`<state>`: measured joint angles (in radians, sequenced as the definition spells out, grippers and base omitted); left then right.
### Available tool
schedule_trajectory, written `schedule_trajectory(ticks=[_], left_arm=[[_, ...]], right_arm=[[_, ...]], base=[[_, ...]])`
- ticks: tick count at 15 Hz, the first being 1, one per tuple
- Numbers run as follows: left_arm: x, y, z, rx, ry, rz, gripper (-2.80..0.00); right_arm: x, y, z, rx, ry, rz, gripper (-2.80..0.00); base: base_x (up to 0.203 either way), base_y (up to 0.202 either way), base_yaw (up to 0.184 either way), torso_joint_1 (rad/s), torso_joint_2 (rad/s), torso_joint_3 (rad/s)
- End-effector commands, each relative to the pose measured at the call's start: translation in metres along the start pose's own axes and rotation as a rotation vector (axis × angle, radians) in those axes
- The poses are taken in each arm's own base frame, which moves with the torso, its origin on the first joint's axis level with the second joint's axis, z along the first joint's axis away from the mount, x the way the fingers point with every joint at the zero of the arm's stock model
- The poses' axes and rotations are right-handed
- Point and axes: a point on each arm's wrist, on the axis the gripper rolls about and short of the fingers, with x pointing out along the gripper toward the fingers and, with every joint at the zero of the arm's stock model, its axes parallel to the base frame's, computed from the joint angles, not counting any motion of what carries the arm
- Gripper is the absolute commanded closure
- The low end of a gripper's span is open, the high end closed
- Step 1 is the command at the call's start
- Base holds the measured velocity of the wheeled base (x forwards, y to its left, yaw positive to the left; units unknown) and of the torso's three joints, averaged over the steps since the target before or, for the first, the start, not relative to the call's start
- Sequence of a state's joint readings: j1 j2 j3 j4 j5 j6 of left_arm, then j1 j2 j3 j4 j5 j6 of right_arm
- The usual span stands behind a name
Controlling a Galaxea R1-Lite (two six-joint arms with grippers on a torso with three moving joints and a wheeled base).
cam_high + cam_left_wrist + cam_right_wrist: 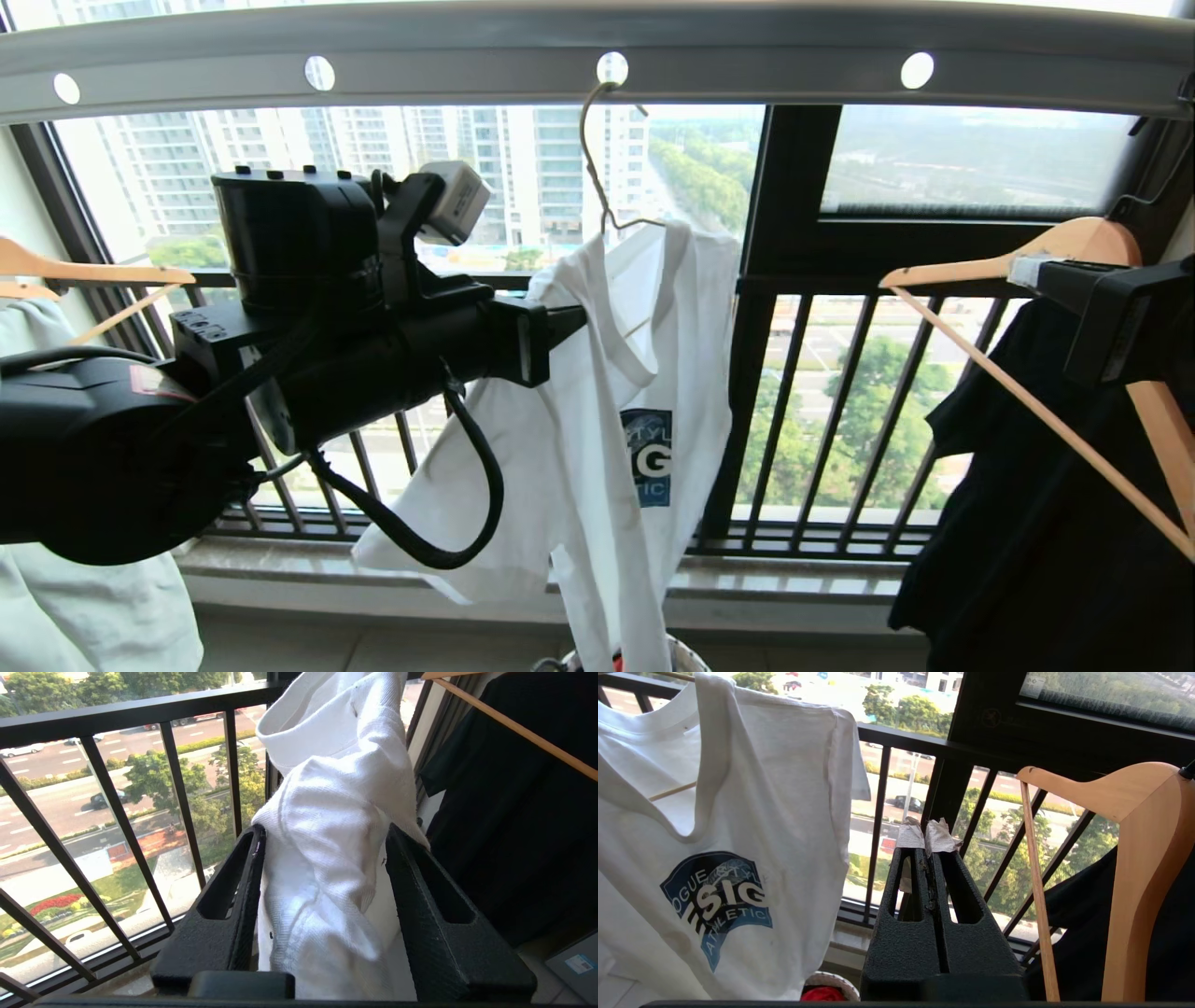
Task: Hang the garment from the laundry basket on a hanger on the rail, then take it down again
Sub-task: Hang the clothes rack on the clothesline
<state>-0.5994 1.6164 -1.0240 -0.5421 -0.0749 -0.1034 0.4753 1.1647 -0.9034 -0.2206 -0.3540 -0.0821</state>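
The garment [597, 448], a white T-shirt with a dark blue chest print [646, 457], hangs on the thin wire hanger [590, 159]. The hanger's hook sits in a hole of the grey rail [747, 56]. My left gripper [565, 322] is at the shirt's shoulder. In the left wrist view it [325, 830] stands open, with a bunched fold of the garment [336, 765] between the jaws and a gap on one side. My right gripper [927, 833] is shut on nothing, off to the right of the shirt [738, 812]. The laundry basket [686, 658] shows below the shirt's hem.
A wooden hanger [1046, 243] carrying a black shirt [1027, 523] hangs at the right, close to my right gripper [1027, 271]. Another wooden hanger [84, 273] with pale cloth [84, 607] is at the left. The black barred window railing [822, 411] runs behind. A red cloth [824, 994] lies in the basket [831, 980].
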Motion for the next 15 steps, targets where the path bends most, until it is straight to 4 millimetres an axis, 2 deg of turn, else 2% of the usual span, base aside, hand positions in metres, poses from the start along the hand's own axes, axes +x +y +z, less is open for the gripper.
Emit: schedule_trajectory(ticks=[1, 11, 13, 14, 15], left_arm=[[-0.008, -0.001, 0.003, -0.002, -0.011, -0.004, -2.8], [-0.076, -0.009, 0.004, -0.007, -0.042, -0.024, -2.8], [-0.092, -0.01, 0.01, -0.012, -0.082, -0.024, -2.8], [-0.101, -0.011, 0.015, -0.016, -0.11, -0.024, 0.0], [-0.113, -0.012, 0.022, -0.02, -0.146, -0.024, 0.0]], right_arm=[[0.0, 0.0, 0.0, 0.0, -0.002, -0.002, 0.0], [0.002, 0.001, -0.001, -0.003, 0.005, 0.0, 0.0], [0.002, 0.001, -0.001, -0.003, 0.005, 0.0, 0.0], [0.002, 0.001, -0.001, -0.002, 0.004, 0.0, 0.0], [0.002, 0.001, -0.001, -0.002, 0.004, 0.0, 0.0]], base=[[0.0, 0.0, 0.0, 0.0, 0.0, 0.0], [0.0, 0.0, 0.0, 0.0, 0.0, 0.0], [0.0, 0.0, 0.0, 0.0, 0.0, 0.0], [0.0, 0.0, 0.0, 0.0, 0.0, 0.0], [0.0, 0.0, 0.0, 0.0, 0.0, 0.0]])
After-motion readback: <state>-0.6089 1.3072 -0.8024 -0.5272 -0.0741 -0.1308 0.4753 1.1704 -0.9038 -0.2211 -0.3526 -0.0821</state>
